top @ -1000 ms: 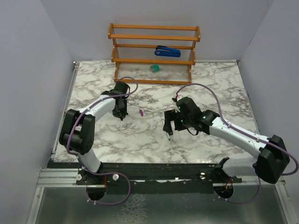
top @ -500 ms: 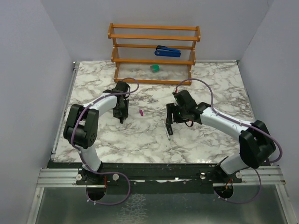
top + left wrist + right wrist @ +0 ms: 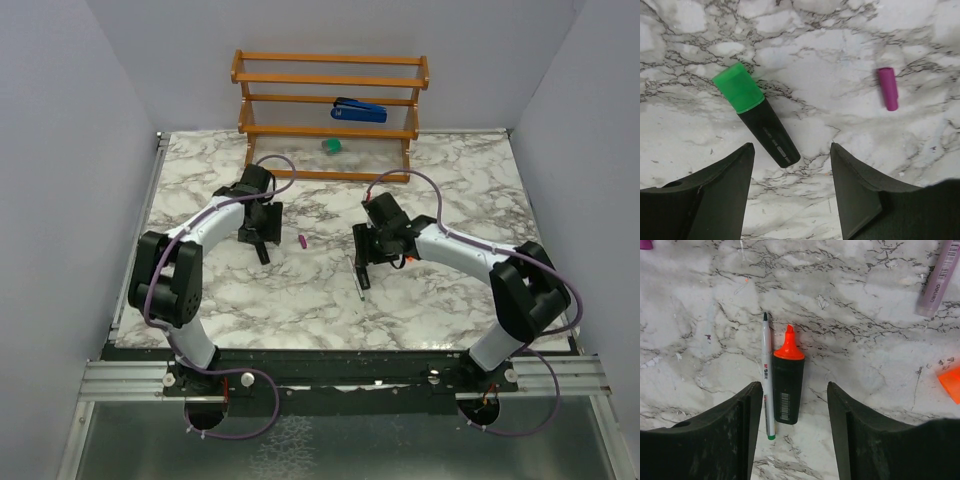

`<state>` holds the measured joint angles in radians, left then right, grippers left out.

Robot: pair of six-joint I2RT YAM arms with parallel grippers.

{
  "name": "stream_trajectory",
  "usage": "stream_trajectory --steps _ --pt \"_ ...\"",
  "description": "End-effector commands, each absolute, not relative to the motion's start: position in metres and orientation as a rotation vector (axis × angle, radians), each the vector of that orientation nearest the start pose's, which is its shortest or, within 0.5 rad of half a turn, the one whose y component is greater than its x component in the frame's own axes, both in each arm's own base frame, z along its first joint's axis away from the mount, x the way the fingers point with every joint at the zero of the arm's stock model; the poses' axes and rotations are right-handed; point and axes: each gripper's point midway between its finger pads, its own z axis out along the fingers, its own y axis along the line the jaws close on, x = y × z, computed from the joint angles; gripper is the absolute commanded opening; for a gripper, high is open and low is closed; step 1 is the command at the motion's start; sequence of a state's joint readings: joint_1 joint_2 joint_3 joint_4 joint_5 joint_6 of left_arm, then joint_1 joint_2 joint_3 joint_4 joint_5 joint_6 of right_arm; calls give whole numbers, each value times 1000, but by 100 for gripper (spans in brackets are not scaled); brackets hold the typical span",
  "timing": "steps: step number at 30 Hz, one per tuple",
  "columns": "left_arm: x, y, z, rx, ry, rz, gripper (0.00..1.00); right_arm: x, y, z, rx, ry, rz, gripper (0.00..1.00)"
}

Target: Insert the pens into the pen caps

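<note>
In the left wrist view a stubby black marker [image 3: 767, 130] lies on the marble with a green pen cap [image 3: 738, 87] on its far end. My left gripper [image 3: 790, 147] hovers open over its near end, touching nothing. A magenta pen cap [image 3: 887, 88] lies loose to the right. My right gripper [image 3: 795, 385] is open, straddling an uncapped orange-tipped black marker [image 3: 787, 387] and a thin grey pen [image 3: 767, 375] lying side by side. A pink pen [image 3: 940, 275] and an orange pen cap [image 3: 951, 383] show at the right edge.
A wooden rack [image 3: 330, 120] stands at the back of the table, with a blue stapler [image 3: 358, 110] on a shelf and a green block [image 3: 332, 146] below. Grey walls close in both sides. The arms [image 3: 215, 225] reach toward the table's middle.
My left gripper has opened above the green-capped marker on the table. My right gripper's jaws have narrowed around the orange-tipped marker and grey pen.
</note>
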<state>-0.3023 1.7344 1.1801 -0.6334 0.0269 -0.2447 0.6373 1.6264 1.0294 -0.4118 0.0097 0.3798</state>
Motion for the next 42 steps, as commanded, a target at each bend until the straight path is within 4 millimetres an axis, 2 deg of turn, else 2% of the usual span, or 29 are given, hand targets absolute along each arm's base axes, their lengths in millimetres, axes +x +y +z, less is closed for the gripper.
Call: stream_trajectory --steps 1,6,14,22,26,30,38,40,42 --pt "356 -136 99 115 2629 -304 63 288 224 41 -332 2632 308 58" --pt "357 -137 115 127 2584 -326 63 288 226 32 -336 2651 313 56" --pt "352 -137 128 126 2551 -348 63 290 230 19 -349 2682 307 52" --pt "345 -134 128 135 2550 -349 63 294 232 12 -346 2699 290 46" --pt "343 -131 128 141 2548 -344 63 294 227 8 -352 2710 250 44" --pt "341 -129 129 141 2545 -342 63 291 216 3 -359 2723 180 38" --pt "337 -130 135 139 2529 -370 63 280 195 -2 -370 2737 85 37" --pt "335 -131 138 139 2521 -382 62 277 192 -3 -376 2742 73 27" --pt "333 -134 142 139 2512 -404 62 276 190 -5 -377 2749 62 11"
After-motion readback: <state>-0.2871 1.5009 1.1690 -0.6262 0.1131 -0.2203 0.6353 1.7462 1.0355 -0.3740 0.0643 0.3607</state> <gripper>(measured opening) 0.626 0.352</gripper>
